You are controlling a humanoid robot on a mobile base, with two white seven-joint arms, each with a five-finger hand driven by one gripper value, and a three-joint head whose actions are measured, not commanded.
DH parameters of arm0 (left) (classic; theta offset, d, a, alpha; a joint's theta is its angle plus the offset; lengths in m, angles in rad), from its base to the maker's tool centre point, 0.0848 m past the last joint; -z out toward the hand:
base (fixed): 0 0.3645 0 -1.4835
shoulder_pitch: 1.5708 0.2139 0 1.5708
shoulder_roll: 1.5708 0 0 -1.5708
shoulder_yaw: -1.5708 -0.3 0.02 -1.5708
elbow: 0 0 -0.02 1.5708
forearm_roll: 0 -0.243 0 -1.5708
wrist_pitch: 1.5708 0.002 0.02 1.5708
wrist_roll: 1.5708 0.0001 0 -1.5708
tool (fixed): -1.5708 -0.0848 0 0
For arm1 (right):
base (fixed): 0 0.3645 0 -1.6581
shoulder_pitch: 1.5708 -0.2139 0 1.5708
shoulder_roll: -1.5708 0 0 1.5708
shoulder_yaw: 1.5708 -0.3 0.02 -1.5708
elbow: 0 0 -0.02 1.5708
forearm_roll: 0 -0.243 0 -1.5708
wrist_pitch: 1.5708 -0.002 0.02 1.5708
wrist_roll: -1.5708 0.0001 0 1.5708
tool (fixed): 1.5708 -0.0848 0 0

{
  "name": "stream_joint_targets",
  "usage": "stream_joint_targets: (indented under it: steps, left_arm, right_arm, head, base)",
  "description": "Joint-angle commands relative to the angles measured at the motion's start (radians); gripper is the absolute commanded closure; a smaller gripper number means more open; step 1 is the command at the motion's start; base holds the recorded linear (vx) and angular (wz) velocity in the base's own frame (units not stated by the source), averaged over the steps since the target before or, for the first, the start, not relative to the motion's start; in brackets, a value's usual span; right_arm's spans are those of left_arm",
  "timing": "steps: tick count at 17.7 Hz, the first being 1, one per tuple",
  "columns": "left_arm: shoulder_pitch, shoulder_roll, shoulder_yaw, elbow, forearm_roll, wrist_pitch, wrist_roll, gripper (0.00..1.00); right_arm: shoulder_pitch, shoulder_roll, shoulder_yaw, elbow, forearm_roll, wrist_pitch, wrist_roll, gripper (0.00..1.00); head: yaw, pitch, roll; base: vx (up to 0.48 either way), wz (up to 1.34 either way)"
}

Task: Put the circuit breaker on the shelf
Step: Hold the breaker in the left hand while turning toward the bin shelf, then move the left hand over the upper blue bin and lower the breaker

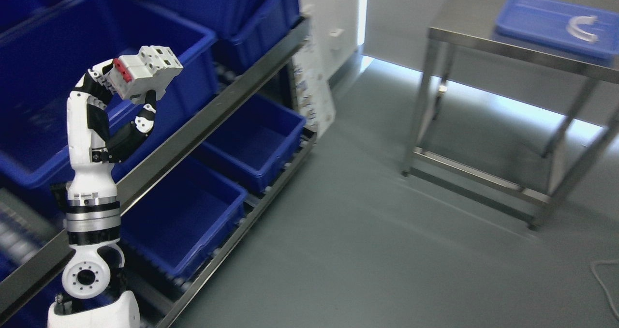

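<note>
we see the left hand [123, 105] raised at the picture's left, its white and black arm rising from the lower left corner. the fingers [145, 117] curl around a white, block-shaped plastic circuit breaker with a red end [145, 71], pinching it from below and behind. the breaker sits tilted, red end toward the hand, white end pointing up and right. it hangs in front of the large blue plastic bin [58, 76] on the upper level of the metal shelf rack [232, 100]; we cannot tell whether it touches the bin's rim. it is not resting on any shelf surface.

below the slanted steel rail of the rack we note two more blue plastic bins: one farther, one nearer on the same level. both sit on roller tracks. more blue bins are stacked at the top edge [261, 8].

a white printed board [312, 81] leans against the rack's far end.

well apart, at the right, stands a stainless steel desk [483, 42] on the grey floor [362, 231]. on it lies a shallow blue plastic tray [541, 16] holding a curved pale piece [582, 28]; too blurred to identify.
</note>
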Motion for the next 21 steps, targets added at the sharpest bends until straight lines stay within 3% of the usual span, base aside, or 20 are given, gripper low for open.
stream_joint_targets:
  steps: [1, 7, 10, 16, 19, 21]
  left_arm:
    - [-0.077, 0.080, 0.001, 0.000, -0.001, 0.058, -0.054, 0.84]
    - [-0.160, 0.207, -0.010, 0.006, -0.005, 0.179, -0.084, 0.84]
    - [-0.206, 0.224, -0.014, 0.050, -0.033, 0.190, -0.129, 0.84]
    - [-0.360, 0.255, -0.051, 0.292, -0.282, 0.237, -0.267, 0.84]
    - [-0.487, 0.263, -0.079, 0.429, -0.399, 0.241, -0.395, 0.83]
    - [-0.573, 0.263, -0.105, 0.536, -0.457, 0.241, -0.405, 0.83]
  right_arm:
    - [0.000, -0.017, 0.020, 0.000, 0.000, 0.064, 0.000, 0.00]
    - [0.000, -0.017, 0.020, 0.000, 0.000, 0.064, 0.000, 0.00]
    - [0.000, -0.017, 0.020, 0.000, 0.000, 0.064, 0.000, 0.00]
    - [0.000, -0.017, 0.020, 0.000, 0.000, 0.064, 0.000, 0.00]
    - [0.000, -0.017, 0.020, 0.000, 0.000, 0.064, 0.000, 0.00]
    - [0.000, -0.017, 0.020, 0.000, 0.000, 0.064, 0.000, 0.00]
  head:
    - [0.0000, 0.000, 0.000]
    - [0.0000, 0.000, 0.000]
    - [0.0000, 0.000, 0.000]
    - [0.0000, 0.000, 0.000]
    - [0.0000, 0.000, 0.000]
    - [0.0000, 0.000, 0.000]
  base:
    - [-0.151, 1.22]
    - [-0.118, 1.19]
    - [-0.029, 0.99]
    - [0.071, 0.47]
    - [0.111, 0.12]
    - [0.134, 0.14]
